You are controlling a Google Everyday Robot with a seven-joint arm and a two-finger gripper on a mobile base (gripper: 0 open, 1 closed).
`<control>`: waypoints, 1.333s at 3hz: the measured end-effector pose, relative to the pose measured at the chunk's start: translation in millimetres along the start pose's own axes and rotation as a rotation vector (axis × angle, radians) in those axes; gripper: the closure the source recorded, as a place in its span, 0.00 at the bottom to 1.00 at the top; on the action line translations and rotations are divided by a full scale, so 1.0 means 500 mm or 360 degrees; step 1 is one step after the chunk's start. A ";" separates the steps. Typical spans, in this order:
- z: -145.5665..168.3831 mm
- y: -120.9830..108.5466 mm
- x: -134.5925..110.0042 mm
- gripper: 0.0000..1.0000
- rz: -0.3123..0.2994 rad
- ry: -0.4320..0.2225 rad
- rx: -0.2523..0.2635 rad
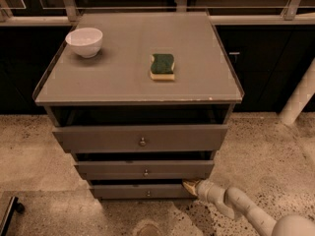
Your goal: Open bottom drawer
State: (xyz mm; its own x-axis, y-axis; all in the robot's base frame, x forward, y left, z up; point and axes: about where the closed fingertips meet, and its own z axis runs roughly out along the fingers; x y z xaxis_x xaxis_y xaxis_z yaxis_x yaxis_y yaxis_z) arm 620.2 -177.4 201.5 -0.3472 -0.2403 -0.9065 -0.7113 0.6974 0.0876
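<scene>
- The bottom drawer (123,191) is the lowest and narrowest grey front of the cabinet, just above the speckled floor (44,156). Its long axis runs left to right across your view. It looks shut or nearly so, sitting further back than the two fronts above it.
- Its small round knob (148,193) sits at the middle of that front. I judge this to be the natural place to pull from.
- The gripper (189,185) is at the right end of the bottom drawer, level with the front's upper right corner and touching it or just beside it. The gripper is together, but I cannot tell whether it is clamped on anything.
- So the relation that matters is this: the knob lies to the left of the gripper, along the drawer's long axis and slightly lower. The drawer's travel is towards you, out of the cabinet.
- If you mean to take the knob, you need a sideways shift left before any pull. If you mean to hook the right edge, I judge you are already about there.
- The arm (236,205) reaches in from the lower right, low over the floor, so a pull back along it would go outward and somewhat to the right.
- The middle drawer (113,169) overhangs directly above the gripper, so keep low.
- The top drawer (98,139) and the cabinet top (123,87), with its white bowl (84,42) and green sponge (162,66), are well apart from the work.
</scene>
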 end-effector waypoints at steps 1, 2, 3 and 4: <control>0.001 -0.001 -0.007 1.00 0.0002 -0.0005 0.0008; 0.002 -0.007 -0.006 1.00 0.0030 -0.0012 0.0038; 0.011 -0.017 0.002 1.00 0.0067 -0.0006 0.0105; 0.008 -0.017 -0.004 1.00 0.0067 -0.0006 0.0105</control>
State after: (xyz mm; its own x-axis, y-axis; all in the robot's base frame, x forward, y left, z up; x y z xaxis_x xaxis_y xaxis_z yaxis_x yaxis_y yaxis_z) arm 629.3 -180.0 200.8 -0.3738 -0.2076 -0.9040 -0.6542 0.7499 0.0983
